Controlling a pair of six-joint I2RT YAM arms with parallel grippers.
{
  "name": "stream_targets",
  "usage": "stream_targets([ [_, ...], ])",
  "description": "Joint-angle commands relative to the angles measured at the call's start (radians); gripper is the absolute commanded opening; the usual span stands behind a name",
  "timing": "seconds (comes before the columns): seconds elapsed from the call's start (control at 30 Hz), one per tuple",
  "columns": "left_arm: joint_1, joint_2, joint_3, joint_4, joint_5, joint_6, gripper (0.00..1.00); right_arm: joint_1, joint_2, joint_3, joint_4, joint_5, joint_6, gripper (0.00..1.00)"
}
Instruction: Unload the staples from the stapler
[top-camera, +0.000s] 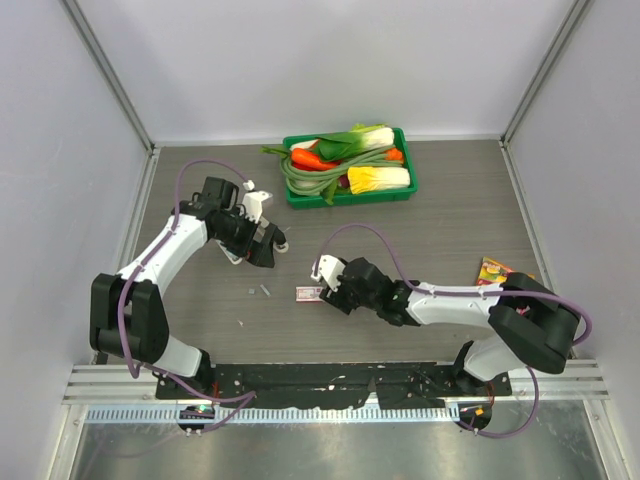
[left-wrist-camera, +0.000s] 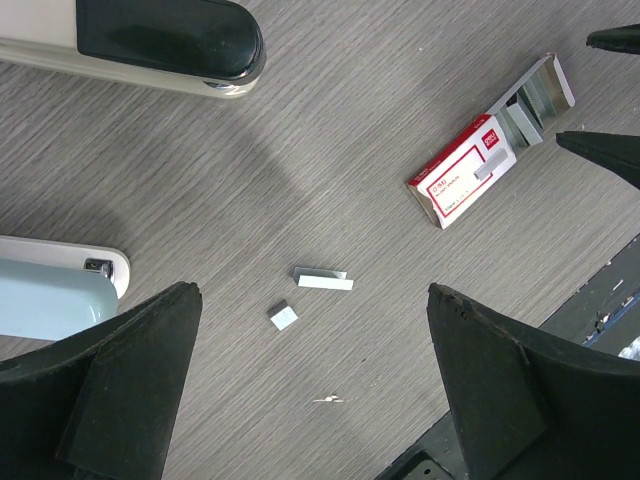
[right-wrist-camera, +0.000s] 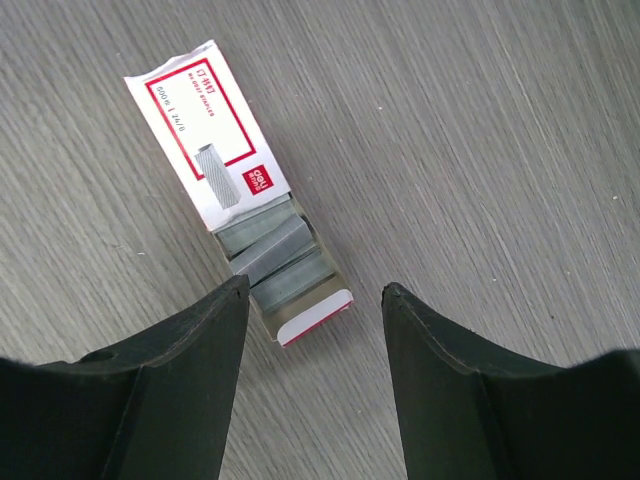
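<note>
Your left claw hangs wide open over the desk, gripping nothing. Loose staples lie on the wood right below the gap. I judge they are already out of the stapler and lie where either arm can reach them. The stapler lies at the left edge of that wrist view, just beside the claw's finger and apart from the staples.

Your right claw stands fairly wide, nothing pinched, above the open end of the red-and-white staple box. Grey strips show inside it, likely spares rather than your target.

Only a corner of the stapler shows, so you cannot tell whether its rail is empty. A black-and-cream piece at the top is also cut off, and it is unclear whether it belongs to the stapler. From above, you cannot make the stapler out beside the left arm.
</note>
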Motion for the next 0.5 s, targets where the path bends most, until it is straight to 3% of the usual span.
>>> stream_targets([
  [0.0, 0.007, -0.024, -0.003, -0.009, 0.014, 0.02, 1.0, -0.02, -0.012, 0.051, -0.031, -0.082, -0.047, 0.61],
  [0.47, 0.007, -0.021, -0.004, -0.004, 0.016, 0.017, 1.0, -0.024, 0.037, 0.057, -0.029, -0.081, -0.07, 0.58],
])
